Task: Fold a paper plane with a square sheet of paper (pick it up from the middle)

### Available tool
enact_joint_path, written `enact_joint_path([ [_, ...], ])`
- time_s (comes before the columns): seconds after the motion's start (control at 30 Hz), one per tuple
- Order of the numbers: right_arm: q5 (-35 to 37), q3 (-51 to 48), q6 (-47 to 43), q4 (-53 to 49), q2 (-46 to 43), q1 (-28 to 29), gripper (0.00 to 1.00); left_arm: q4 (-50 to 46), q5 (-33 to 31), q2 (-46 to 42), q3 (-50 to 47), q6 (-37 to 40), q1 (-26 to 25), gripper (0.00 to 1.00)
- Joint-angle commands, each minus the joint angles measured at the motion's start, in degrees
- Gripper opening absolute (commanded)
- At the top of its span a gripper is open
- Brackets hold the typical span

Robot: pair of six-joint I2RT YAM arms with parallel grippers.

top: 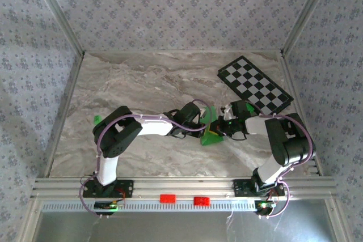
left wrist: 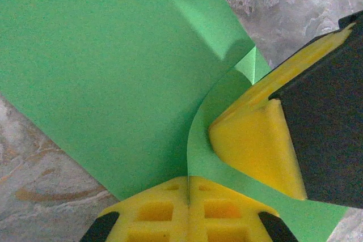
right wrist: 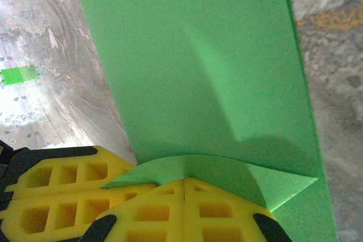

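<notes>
The square sheet of paper (top: 212, 135), bright green, lies on the marble table between both grippers at the centre. In the left wrist view the sheet (left wrist: 113, 77) spreads away flat, with one edge curling up into my left gripper (left wrist: 188, 190), which is shut on that edge. My right gripper (right wrist: 184, 190) is shut on a curled flap of the sheet (right wrist: 193, 66) close by. Its yellow finger (left wrist: 255, 140) presses against the paper beside the left jaws. From above, the left gripper (top: 203, 122) and right gripper (top: 224, 126) nearly touch.
A black-and-white checkered board (top: 255, 85) lies at the back right. A tiny green block (top: 97, 120) sits by the left arm's elbow, and it appears as a green block (right wrist: 20, 75) in the right wrist view. Patterned walls enclose the marble table (top: 147, 77).
</notes>
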Motion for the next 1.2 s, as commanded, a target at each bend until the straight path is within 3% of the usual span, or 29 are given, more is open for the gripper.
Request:
enact_joint_path([
  [0.0,5.0,-2.6,-2.5,-4.9,2.4,-1.1,0.0,-6.3,-1.1,0.6,0.8,0.7,0.2,0.03],
  [0.27,5.8,-2.4,-2.4,-5.4,2.7,-0.9,0.0,-9.0,-3.6,-4.0,1.9,-0.9,0.3,0.2],
  [0.4,5.7,-2.3,-2.5,-5.6,2.8,-0.8,0.0,-9.4,-5.1,-7.7,1.2,-2.4,0.3,0.34],
  [0.5,5.8,-2.3,-2.4,-5.7,2.7,-0.8,0.0,-8.6,-4.9,-10.2,0.5,-4.3,0.5,0.37],
  [0.63,5.9,-2.2,-2.4,-5.8,2.7,-0.8,0.0,-3.3,3.4,-10.5,0.0,-7.7,1.0,0.13],
  [0.77,5.9,-2.2,-2.4,-5.7,2.9,-0.8,0.0,0.0,12.5,-7.0,1.5,-10.2,1.2,0.02],
  [1.17,5.9,-2.2,-2.4,-5.8,3.0,-0.8,0.0,5.1,21.9,-0.4,2.0,-14.0,2.9,0.0],
])
